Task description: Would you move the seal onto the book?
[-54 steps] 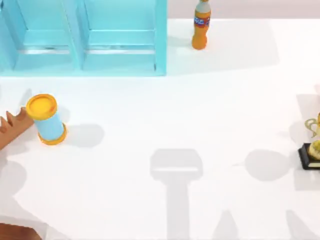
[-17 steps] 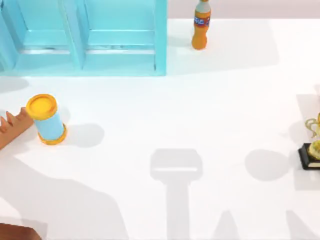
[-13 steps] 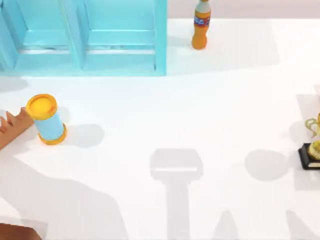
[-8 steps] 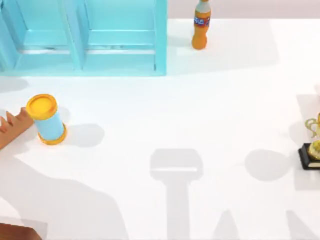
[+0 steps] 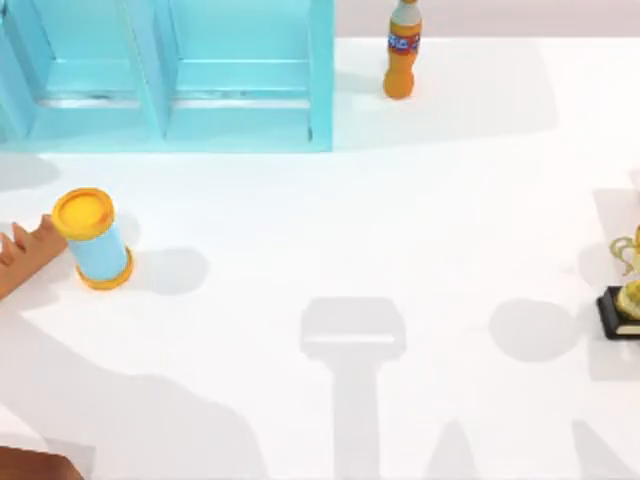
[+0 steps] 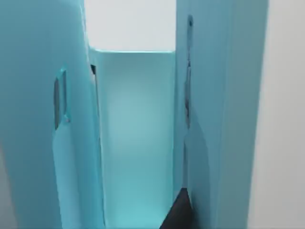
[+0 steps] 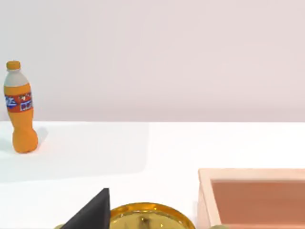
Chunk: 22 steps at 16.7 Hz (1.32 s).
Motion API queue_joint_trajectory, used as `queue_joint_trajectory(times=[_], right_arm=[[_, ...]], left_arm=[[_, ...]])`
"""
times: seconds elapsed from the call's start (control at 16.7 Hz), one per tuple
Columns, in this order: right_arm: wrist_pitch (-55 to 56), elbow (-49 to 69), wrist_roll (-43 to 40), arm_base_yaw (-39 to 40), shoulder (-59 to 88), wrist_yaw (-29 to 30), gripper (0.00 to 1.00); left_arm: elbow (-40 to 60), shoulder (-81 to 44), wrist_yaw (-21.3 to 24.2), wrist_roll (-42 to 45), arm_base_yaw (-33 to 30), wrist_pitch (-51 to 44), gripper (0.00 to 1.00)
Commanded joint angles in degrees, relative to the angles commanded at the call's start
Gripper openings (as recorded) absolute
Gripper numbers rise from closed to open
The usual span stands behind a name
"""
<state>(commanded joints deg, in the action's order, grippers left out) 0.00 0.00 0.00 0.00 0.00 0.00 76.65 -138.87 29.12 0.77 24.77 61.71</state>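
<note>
The seal is out of view, and so is the book. In the left wrist view a dark part of my left gripper (image 6: 178, 215) sits close against the light-blue shelf unit (image 6: 136, 138), looking into one of its compartments. In the right wrist view a dark part of my right gripper (image 7: 90, 213) hangs just above the gold trophy (image 7: 150, 217). On the white table (image 5: 400, 220) in the top view, arm shadows lie along the near edge.
The shelf unit (image 5: 170, 70) fills the back left. An orange bottle (image 5: 401, 55) stands at the back centre. At the left a blue can with a yellow lid (image 5: 95, 240) stands beside a brown toothed object (image 5: 25, 255). At the right edge stand the trophy (image 5: 628, 295) and a wooden box (image 7: 252, 198).
The large shadow at the near left of the table has spread a little to the right. The bottle, can and trophy have not moved.
</note>
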Motion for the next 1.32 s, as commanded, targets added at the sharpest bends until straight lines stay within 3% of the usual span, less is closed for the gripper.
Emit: queue_joint_trajectory(times=[0.78, 1.32], right_arm=[[0.0, 0.0, 0.0, 0.0, 0.0, 0.0, 1.0], [0.0, 0.0, 0.0, 0.0, 0.0, 0.0, 1.0]], left_arm=[[-26.34, 51.04, 13.31, 0.42, 14.1, -23.66, 0.0], [-28.88, 55.01, 14.28, 0.19, 14.96, -26.06, 0.0]])
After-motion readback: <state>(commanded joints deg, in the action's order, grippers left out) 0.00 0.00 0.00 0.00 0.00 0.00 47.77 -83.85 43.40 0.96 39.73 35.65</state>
